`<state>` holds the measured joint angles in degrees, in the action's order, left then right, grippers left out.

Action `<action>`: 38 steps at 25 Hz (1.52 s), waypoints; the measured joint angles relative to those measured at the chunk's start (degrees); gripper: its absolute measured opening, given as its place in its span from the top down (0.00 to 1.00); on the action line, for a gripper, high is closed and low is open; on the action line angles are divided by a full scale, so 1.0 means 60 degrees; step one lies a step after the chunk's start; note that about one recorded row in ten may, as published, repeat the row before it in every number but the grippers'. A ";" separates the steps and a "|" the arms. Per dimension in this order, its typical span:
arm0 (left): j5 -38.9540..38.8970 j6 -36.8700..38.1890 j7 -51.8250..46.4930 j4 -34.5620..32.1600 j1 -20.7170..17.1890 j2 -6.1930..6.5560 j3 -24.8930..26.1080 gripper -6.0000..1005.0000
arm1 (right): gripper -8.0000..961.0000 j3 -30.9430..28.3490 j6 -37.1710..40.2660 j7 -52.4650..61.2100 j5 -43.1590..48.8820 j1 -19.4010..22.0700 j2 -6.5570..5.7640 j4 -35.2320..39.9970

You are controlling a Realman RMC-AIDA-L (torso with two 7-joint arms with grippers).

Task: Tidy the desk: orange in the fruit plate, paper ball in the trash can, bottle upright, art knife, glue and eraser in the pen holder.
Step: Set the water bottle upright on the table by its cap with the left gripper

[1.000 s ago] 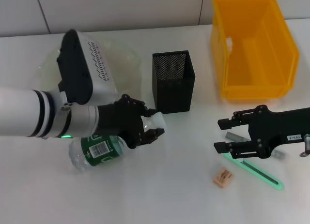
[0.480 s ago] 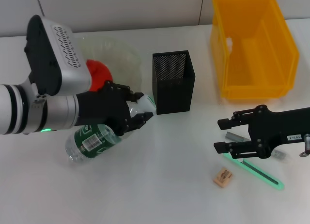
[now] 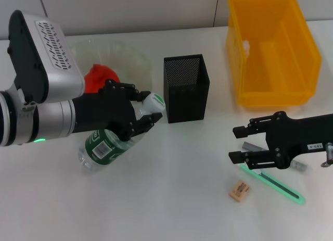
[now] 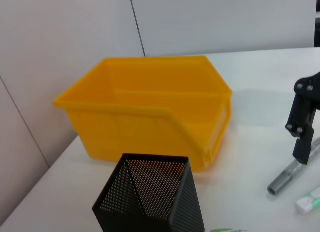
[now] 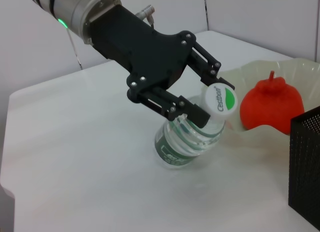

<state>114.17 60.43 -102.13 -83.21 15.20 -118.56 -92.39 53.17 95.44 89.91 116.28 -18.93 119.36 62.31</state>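
White desk (image 3: 171,210) against a pale panelled wall. Bottle (image 3: 104,147), clear with green barcode label and white-and-green cap, sits tilted toward the desk's left edge, base down and cap raised toward the pen holder (image 3: 186,87); left gripper (image 3: 143,110) clamps its neck, apparently mid-way through standing it up. Right gripper (image 3: 238,143) hangs spread and empty over the glue (image 3: 251,146) and art knife (image 3: 276,186), eraser (image 3: 239,191) near the front edge.

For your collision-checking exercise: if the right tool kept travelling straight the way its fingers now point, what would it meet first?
The right tool points toward the robot's left, low over the desk. Its path looks free at first; probably the desk top comes first, before the bottle held in the left tool, though depth is unclear.
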 joint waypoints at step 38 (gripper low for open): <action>-0.1165 0.0222 0.0140 -0.0153 -0.0517 0.0014 0.0982 0.56 | 0.35 -0.0015 -0.0121 0.0000 0.0046 -0.0145 -0.0015 0.0015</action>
<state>107.19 61.77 -101.29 -84.13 12.09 -118.48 -86.50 53.08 94.71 89.91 116.55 -19.80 119.26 62.41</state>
